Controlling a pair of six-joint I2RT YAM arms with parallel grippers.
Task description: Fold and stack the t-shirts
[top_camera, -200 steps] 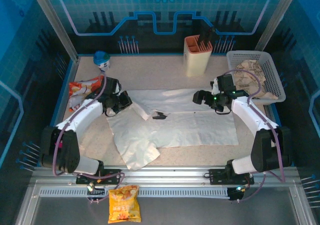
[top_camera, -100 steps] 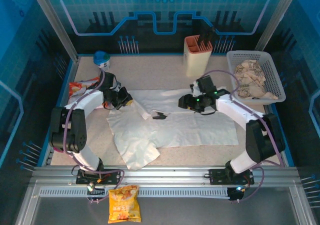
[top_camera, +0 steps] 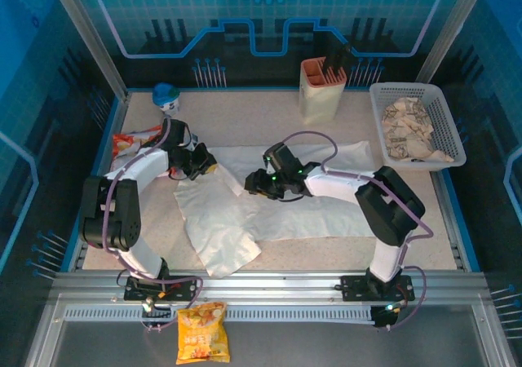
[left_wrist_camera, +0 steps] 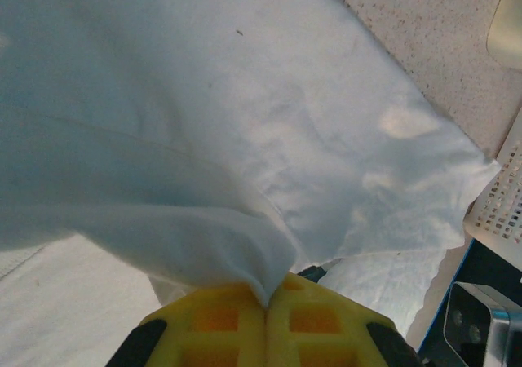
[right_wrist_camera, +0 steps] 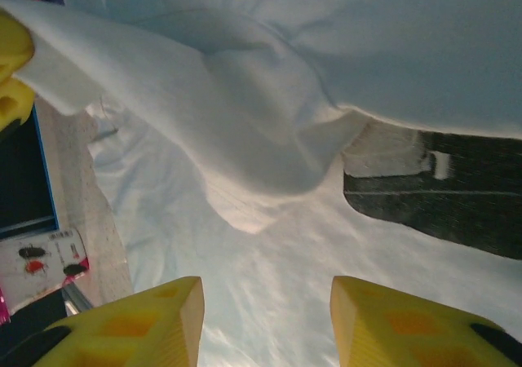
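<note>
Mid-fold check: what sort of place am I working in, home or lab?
Most likely a robot test booth, not a home: blue printed panels enclose the table, aluminium rails frame the front, and staged props like a knife block and snack bag sit about.

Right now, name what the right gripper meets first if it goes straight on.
Probably the white t-shirt: its bunched fold lies just ahead of the right gripper; depth is unclear.

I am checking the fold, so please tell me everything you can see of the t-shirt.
The t-shirt is plain white, thin soft cloth, lying spread and wrinkled at mid-table, one flap reaching toward the near edge. A dark patch shows on it. The left gripper is shut on a lifted edge; the right gripper hangs open just above it.
</note>
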